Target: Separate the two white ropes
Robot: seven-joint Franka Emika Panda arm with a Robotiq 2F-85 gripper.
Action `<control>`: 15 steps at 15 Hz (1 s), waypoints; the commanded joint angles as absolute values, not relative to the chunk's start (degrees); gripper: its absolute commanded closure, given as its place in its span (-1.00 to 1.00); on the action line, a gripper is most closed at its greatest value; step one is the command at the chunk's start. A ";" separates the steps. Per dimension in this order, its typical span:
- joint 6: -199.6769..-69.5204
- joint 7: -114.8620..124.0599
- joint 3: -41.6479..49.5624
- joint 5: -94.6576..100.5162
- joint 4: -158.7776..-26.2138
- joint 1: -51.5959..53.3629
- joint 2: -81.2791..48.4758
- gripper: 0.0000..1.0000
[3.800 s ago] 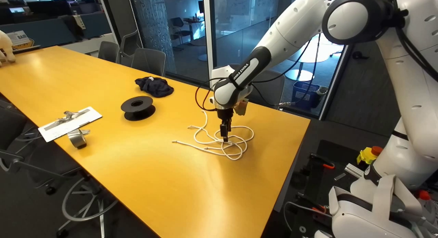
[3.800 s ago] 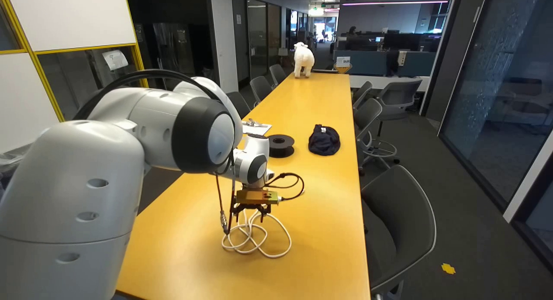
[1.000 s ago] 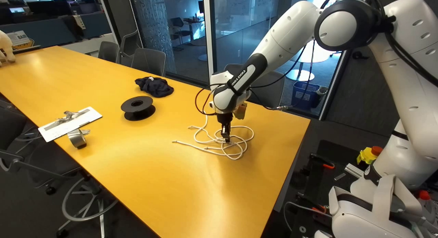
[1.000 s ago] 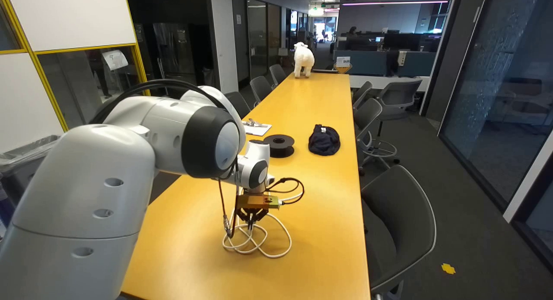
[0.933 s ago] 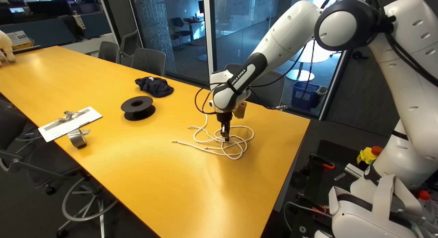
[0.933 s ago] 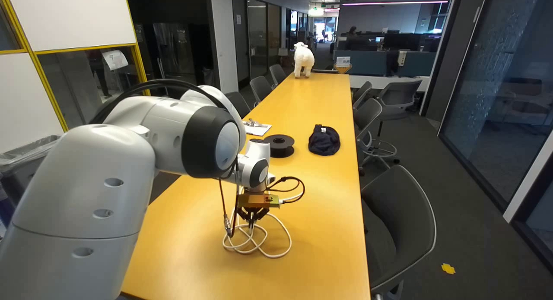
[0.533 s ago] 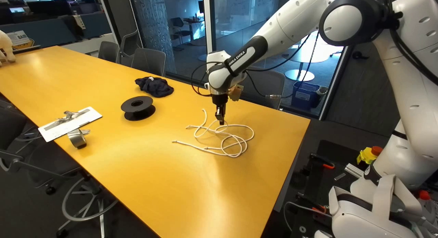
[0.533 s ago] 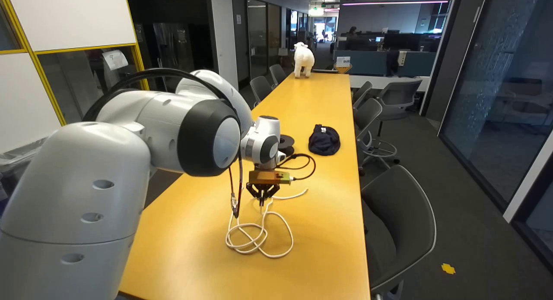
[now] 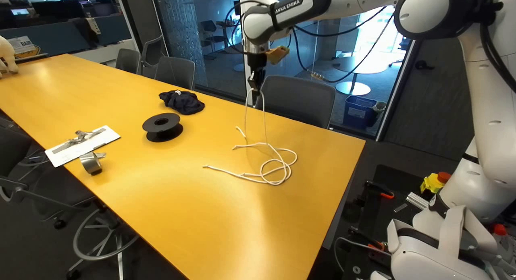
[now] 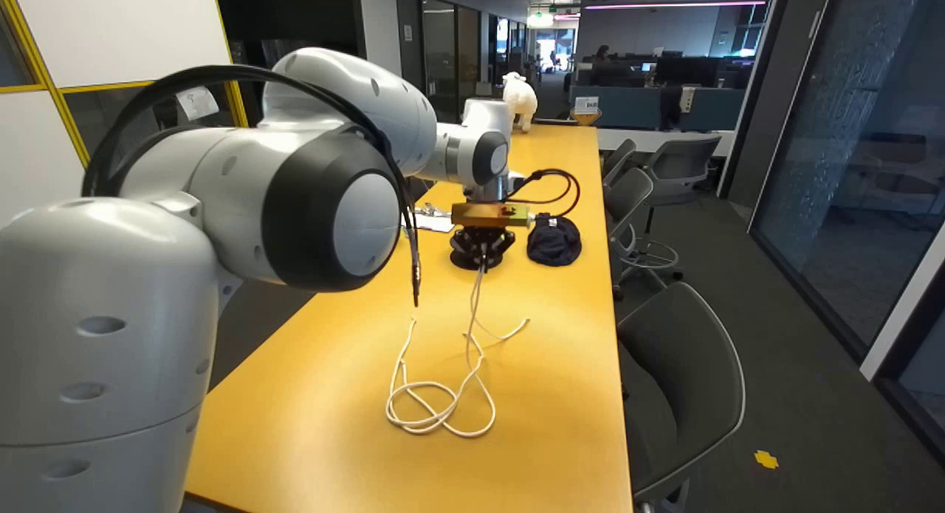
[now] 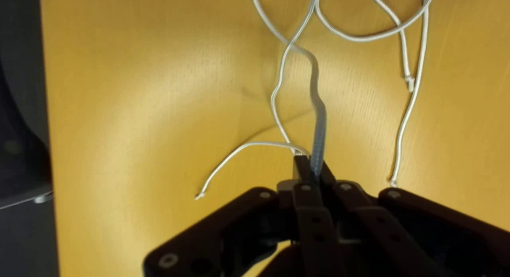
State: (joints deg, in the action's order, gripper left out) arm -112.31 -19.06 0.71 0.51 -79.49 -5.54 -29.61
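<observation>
The two white ropes (image 9: 275,184) lie crossed in loose loops on the table, in both exterior views; which end belongs to which rope I cannot tell. High above the table, my gripper (image 9: 254,94) is shut on one rope. From its fingertips two strands hang down: a short tail (image 11: 247,144) ending on the table, and a longer strand (image 11: 320,121) running back into the tangle. Just past the fingers in the wrist view, a loose strand (image 11: 281,73) of rope crosses under the held one. Two knotted ends (image 11: 410,83) lie to the right there.
Beyond the ropes stand a black spool (image 9: 161,129) and a dark cloth cap (image 9: 182,102). A flat white clipboard (image 9: 105,135) and a silver tape roll (image 9: 91,163) sit near a long table edge. A chair (image 9: 300,98) stands behind the gripper.
My gripper closed on a rope within the pile, then rose well off the table, moving toward the spool. The held rope now hangs from it, and part of the pile has loosened.
</observation>
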 commanded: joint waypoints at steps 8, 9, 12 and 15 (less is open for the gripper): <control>-109.42 0.14 4.00 5.60 -70.18 -3.27 -20.07 0.92; -109.97 1.76 3.84 5.46 -70.33 -3.24 -18.81 0.92; -110.91 6.41 3.43 5.20 -69.73 -2.68 -16.61 0.93; -110.80 8.46 2.80 5.06 -67.93 -1.64 -17.01 0.93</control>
